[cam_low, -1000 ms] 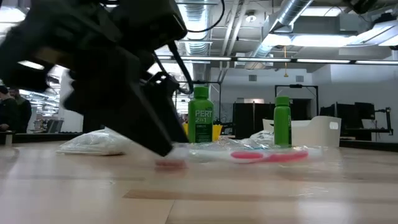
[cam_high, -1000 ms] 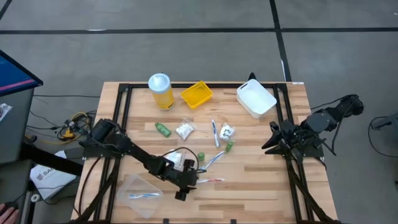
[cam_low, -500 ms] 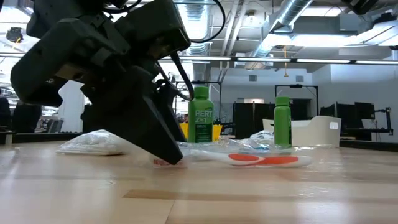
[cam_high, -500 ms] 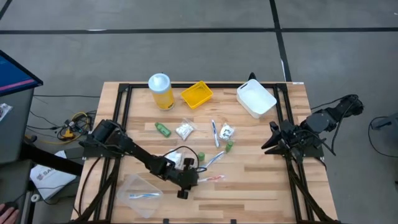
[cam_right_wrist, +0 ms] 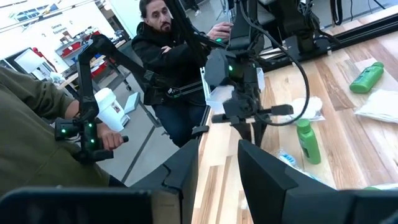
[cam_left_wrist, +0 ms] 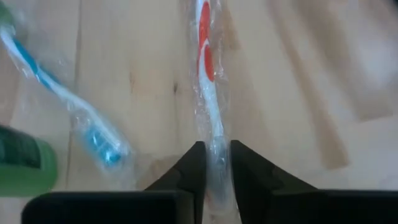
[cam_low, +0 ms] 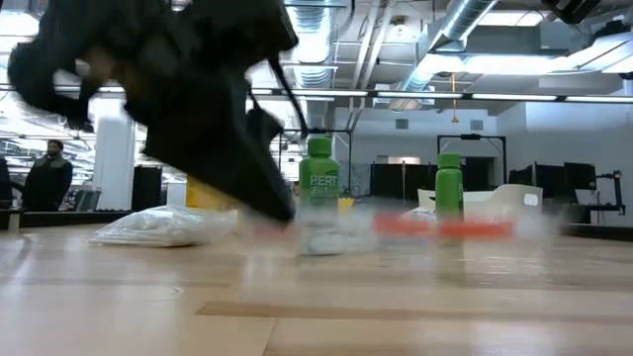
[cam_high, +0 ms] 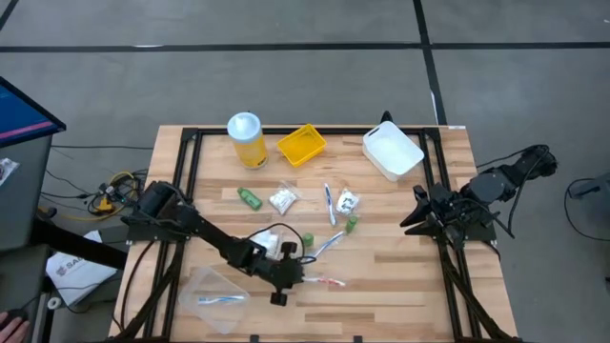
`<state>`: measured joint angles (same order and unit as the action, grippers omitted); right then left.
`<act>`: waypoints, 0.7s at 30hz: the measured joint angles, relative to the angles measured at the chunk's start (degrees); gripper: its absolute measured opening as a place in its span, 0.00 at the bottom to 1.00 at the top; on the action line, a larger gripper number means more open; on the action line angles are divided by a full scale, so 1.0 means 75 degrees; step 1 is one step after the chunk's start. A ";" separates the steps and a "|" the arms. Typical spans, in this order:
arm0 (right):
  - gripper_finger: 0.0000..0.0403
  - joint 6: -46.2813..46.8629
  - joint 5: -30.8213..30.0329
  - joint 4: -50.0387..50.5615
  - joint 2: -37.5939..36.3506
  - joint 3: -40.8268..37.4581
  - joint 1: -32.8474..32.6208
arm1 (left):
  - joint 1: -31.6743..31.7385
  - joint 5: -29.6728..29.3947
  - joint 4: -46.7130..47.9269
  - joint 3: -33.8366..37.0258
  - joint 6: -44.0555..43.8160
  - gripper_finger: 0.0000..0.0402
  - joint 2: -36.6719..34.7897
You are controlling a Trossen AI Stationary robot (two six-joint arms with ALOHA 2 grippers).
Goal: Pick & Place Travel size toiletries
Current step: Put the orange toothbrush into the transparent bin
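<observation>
Crinkly clear film wraps the slim red-and-white toothbrush (cam_left_wrist: 208, 81), light and slippery, so the left gripper (cam_left_wrist: 216, 163), clamped on its head end, probably needs a firm pinch.

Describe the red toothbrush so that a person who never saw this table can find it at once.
On the wooden table, look at the near edge where the left gripper reaches. The red toothbrush lies in clear wrap, its head end pinched between that gripper's fingers. It has red-orange marks; the neighbouring wrapped toothbrush is blue.

yellow jar (cam_high: 247, 139), yellow tray (cam_high: 301, 144), white bin (cam_high: 392, 151) along the table's (cam_high: 400, 276) far side
</observation>
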<state>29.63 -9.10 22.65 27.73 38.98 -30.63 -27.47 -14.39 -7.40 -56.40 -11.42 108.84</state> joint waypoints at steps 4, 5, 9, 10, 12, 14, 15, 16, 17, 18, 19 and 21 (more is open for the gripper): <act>0.26 0.0006 0.0000 0.0000 0.0000 0.0000 0.0000 | -0.0014 0.0079 0.0009 -0.0003 0.0026 0.12 -0.0551; 0.26 0.0029 0.0000 0.0000 0.0000 0.0000 0.0000 | -0.0014 0.0140 0.0022 -0.0003 0.0028 0.11 -0.0739; 0.26 0.0032 0.0000 0.0000 0.0000 0.0001 0.0000 | -0.0128 0.0411 0.0872 -0.0015 0.0038 0.12 -0.1761; 0.26 0.0033 0.0000 0.0000 0.0000 0.0000 0.0000 | -0.0202 0.0496 0.1259 -0.0014 -0.0032 0.12 -0.2054; 0.26 0.0032 0.0000 0.0003 0.0000 0.0003 0.0000 | -0.0390 0.0649 0.2000 -0.0015 -0.0391 0.13 -0.2626; 0.26 0.0032 0.0000 0.0001 -0.0002 0.0003 0.0000 | -0.0602 0.0683 0.2924 -0.0015 -0.1021 0.13 -0.3178; 0.26 0.0032 0.0000 0.0000 -0.0003 0.0003 0.0000 | -0.0718 0.0695 0.3389 -0.0015 -0.1425 0.13 -0.3411; 0.26 0.0032 0.0000 0.0001 0.0000 0.0003 0.0000 | -0.0843 0.0695 0.3834 -0.0015 -0.1871 0.13 -0.3616; 0.26 0.0033 0.0000 0.0001 0.0000 0.0001 0.0000 | -0.0971 0.0710 0.4283 -0.0015 -0.2286 0.13 -0.3800; 0.26 0.0032 0.0000 0.0001 0.0000 0.0001 0.0000 | -0.1138 0.0793 0.4682 -0.0012 -0.2601 0.13 -0.3976; 0.26 0.0030 0.0000 0.0003 0.0000 0.0003 0.0000 | -0.1305 0.0878 0.4931 -0.0012 -0.2850 0.13 -0.4143; 0.26 0.0006 -0.0010 0.0003 0.0000 0.0003 0.0000 | -0.1736 0.1060 0.5273 -0.0012 -0.3411 0.13 -0.4472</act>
<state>29.67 -9.18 22.68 27.73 39.00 -30.63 -40.49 -6.45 32.15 -56.49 -37.01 75.30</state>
